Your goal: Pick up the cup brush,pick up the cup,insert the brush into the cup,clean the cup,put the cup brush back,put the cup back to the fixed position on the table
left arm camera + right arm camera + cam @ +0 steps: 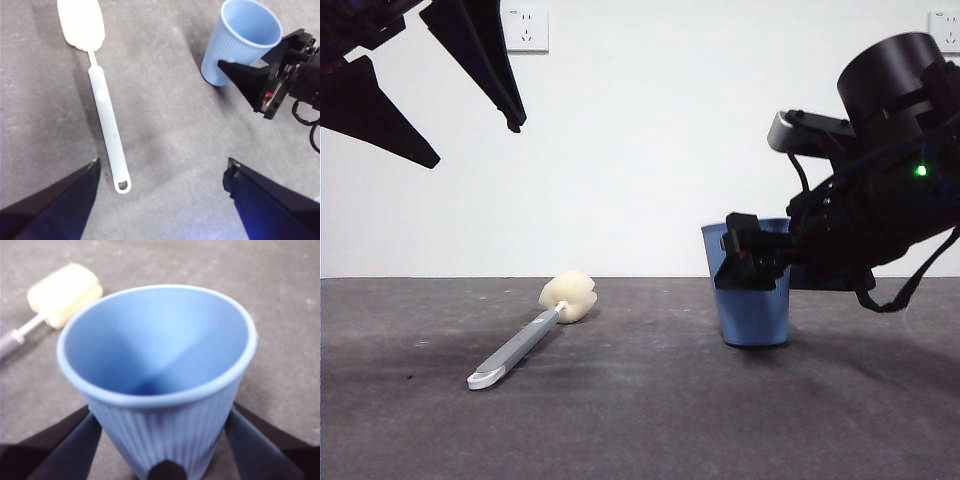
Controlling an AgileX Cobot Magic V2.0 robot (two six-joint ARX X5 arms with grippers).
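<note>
The cup brush (520, 350) lies flat on the table (640, 430), left of centre, with its cream sponge head (568, 297) at the far end. It also shows in the left wrist view (105, 115). My left gripper (472, 142) hangs high above the brush, open and empty (162, 165). The blue ribbed cup (755, 318) stands upright on the table at the right. My right gripper (161, 412) comes in from the right, low at the cup, with one jaw pressed against each side of the cup (160, 365).
A white wall with two power sockets (525, 28) stands behind the table. The brush head (62, 292) lies a short way from the cup.
</note>
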